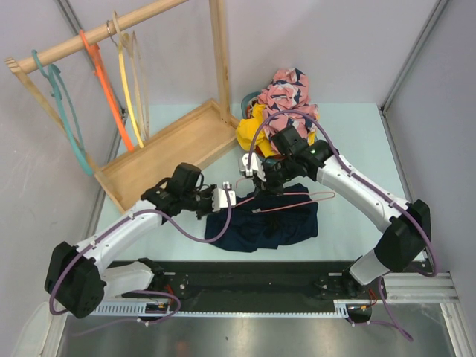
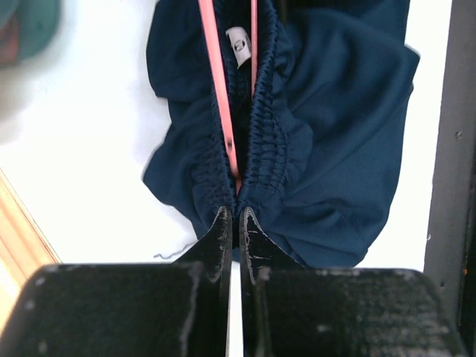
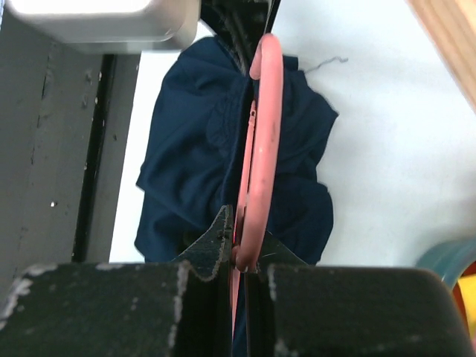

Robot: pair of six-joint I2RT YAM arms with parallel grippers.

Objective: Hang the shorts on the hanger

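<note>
From the top view I see the shorts (image 1: 264, 227) bunched on the pale table (image 1: 357, 149) near its front edge, between my 2 arms. The left gripper (image 1: 230, 197) is at their left end. On the left wrist view its fingers (image 2: 223, 234) are pressed together on the gathered elastic waistband of the shorts (image 2: 335, 149), with only a sliver of gap between the tips. The pink hanger (image 2: 219, 89) runs straight down the fold of that waistband, past a small white label (image 2: 239, 44), and ends just above the tips. I cannot tell whether the wire is also caught in the pinch. The right gripper (image 1: 256, 178) sits at the shorts' far edge. Its wrist view shows it (image 3: 239, 253) clamped on the hanger (image 3: 264, 134) at the thick curved end, the shorts (image 3: 193, 163) draped under and around the wire. Behind it lie a pink floral garment (image 1: 290, 89) and a yellow garment (image 1: 253, 126), touching; the wooden rack (image 1: 171, 141) stands far left.
</note>
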